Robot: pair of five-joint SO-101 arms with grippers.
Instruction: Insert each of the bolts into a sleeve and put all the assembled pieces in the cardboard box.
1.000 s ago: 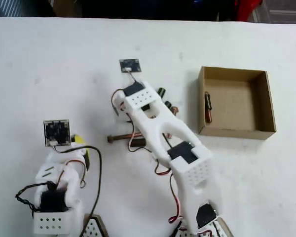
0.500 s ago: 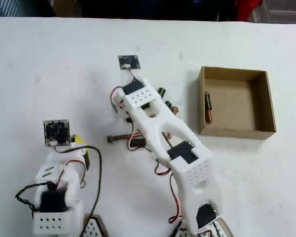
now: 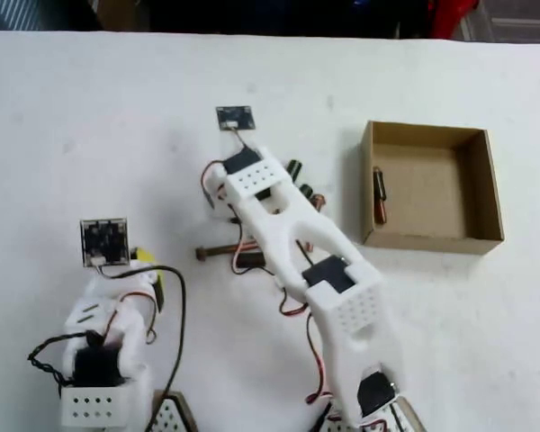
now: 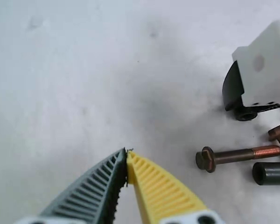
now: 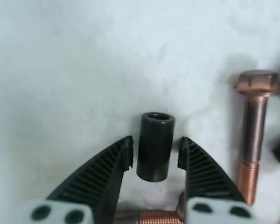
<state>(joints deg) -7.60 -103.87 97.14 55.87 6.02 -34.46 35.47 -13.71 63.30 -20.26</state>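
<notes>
A: How far along is the job?

B: Early, I'd judge. Nearest, the left gripper (image 4: 126, 156) is clenched on nothing, its arm folded at the table edge. Mid-table, bolts (image 5: 253, 135) lie loose and unassembled.

A: And the right arm?

B: It is stretched out low. The right gripper (image 5: 155, 140) is released, with its jaws either side of a black sleeve (image 5: 155, 156) on the table. Farther off, the cardboard box (image 3: 486, 193) holds one assembled piece (image 3: 379, 193).

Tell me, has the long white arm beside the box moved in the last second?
Yes, slightly. The right arm has edged left, away from the cardboard box, which lies where it was. The shift shows most at the arm's elbow block.
</notes>
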